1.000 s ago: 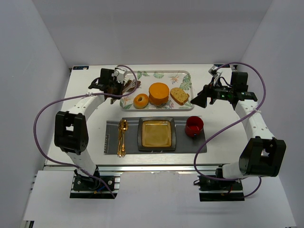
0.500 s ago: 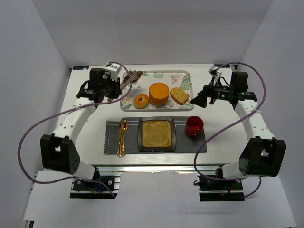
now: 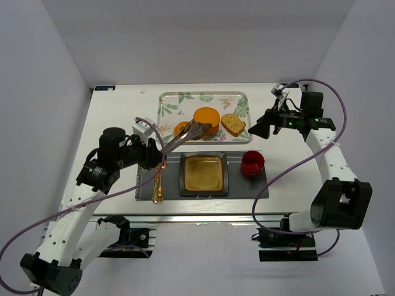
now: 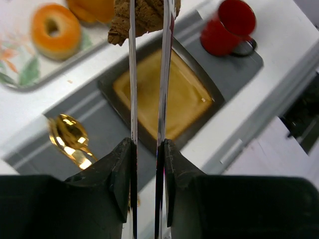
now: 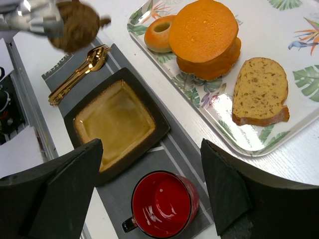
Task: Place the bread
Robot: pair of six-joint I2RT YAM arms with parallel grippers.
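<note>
Left claw (image 4: 148, 149) was clamped on the tongs (image 4: 132, 74), keeping the bread (image 4: 147, 15) pinched aloft between tray (image 3: 179, 102) and plate (image 3: 181, 174), and that plate looked the likely landing spot. Right claw (image 5: 152, 164) hung open and empty, waiting off to the side.

bread (image 4: 144, 17) | dark brown, lumpy | pinched between tongs (image 4: 132, 99) tips | aloft over tray (image 3: 185, 102) near edge
</note>
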